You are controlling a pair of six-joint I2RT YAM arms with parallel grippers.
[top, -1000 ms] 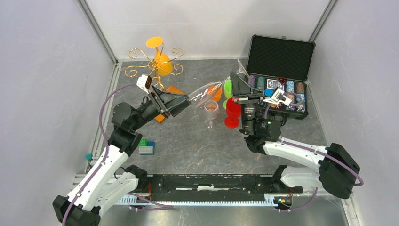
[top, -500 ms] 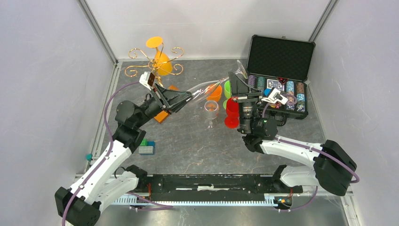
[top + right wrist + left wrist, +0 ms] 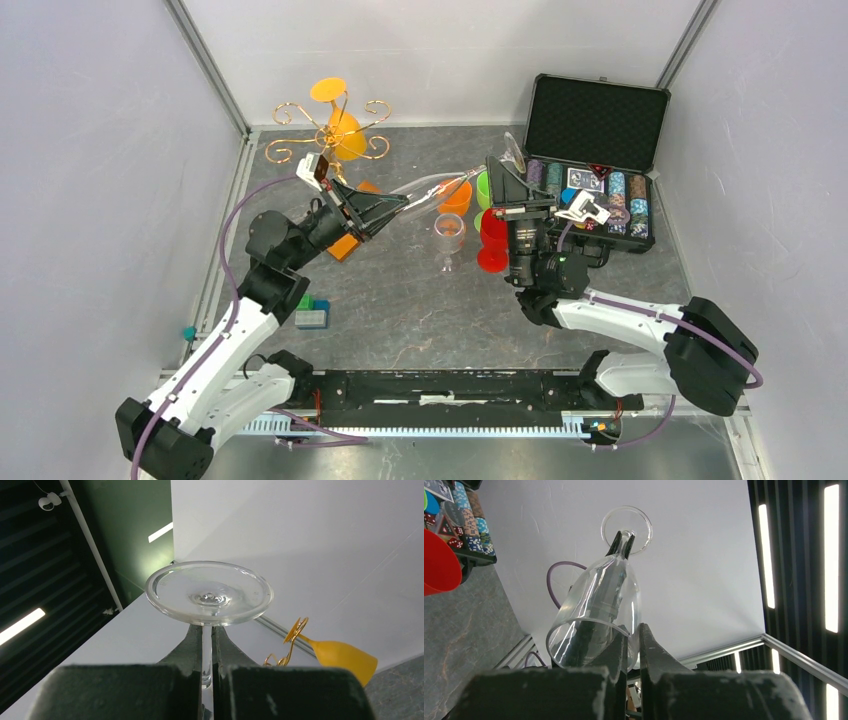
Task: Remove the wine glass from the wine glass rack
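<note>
White links (image 3: 215, 350), black joints (image 3: 268, 243), purple cables (image 3: 226, 240) (one per arm); left hand (image 3: 633, 632) and right hand (image 3: 206, 632) black.

The wine glass rack (image 3: 330, 135) stands at the rear left of the surface (image 3: 400, 310), and an open case (image 3: 598, 160) at the rear right. Between them sit cups (image 3: 494, 238) and a standing glass (image 3: 449, 238), with the wine glass (image 3: 425, 190) held above them. Near the left front lie blocks (image 3: 311, 314).
</note>
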